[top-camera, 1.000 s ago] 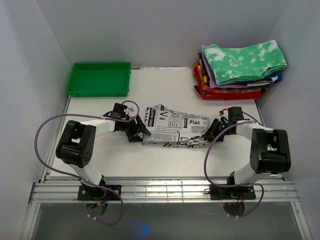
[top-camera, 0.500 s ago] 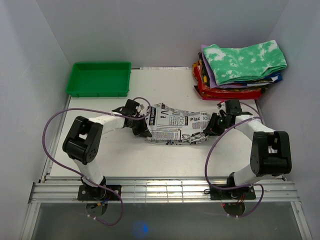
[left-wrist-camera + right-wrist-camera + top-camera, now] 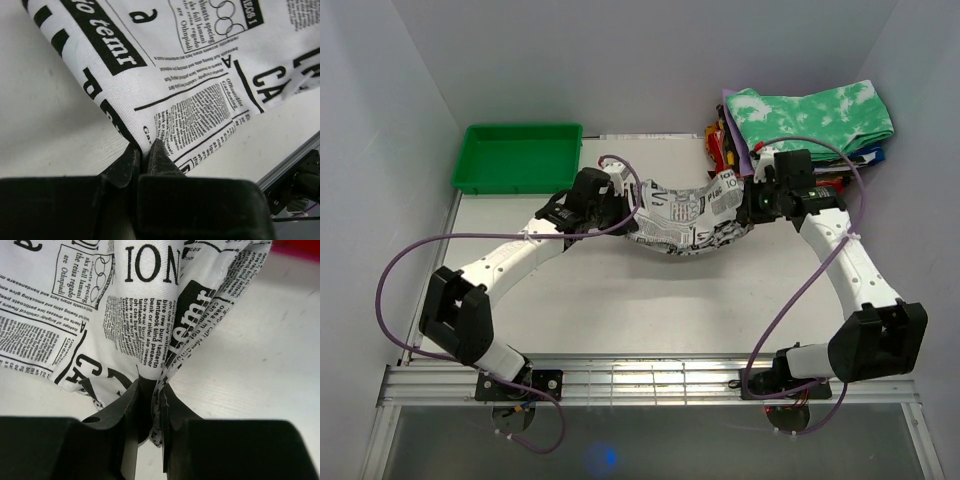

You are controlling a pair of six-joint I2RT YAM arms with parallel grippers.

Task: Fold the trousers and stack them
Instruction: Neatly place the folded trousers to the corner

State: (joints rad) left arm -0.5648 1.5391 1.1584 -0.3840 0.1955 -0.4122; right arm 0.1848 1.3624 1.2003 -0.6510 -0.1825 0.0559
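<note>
The trousers [image 3: 685,218], white cloth printed with black newspaper text, hang folded in a sagging bundle above the middle of the table, held at both ends. My left gripper [image 3: 632,196] is shut on their left end; in the left wrist view the cloth [image 3: 190,65] runs up from the pinched fingertips [image 3: 159,156]. My right gripper [image 3: 748,196] is shut on their right end. The right wrist view shows a folded edge of the trousers [image 3: 145,300] clamped between the fingers [image 3: 175,402].
A green tray [image 3: 520,157] stands at the table's back left. A stack of folded clothes [image 3: 800,135], topped by a green-and-white tie-dye garment, sits at the back right, just behind the right gripper. Purple cables loop from both arms.
The left gripper shut on the trousers' left end. Both arms then lifted the trousers off the table and carried them away from the bases toward the back, and the cloth now sags between them.
</note>
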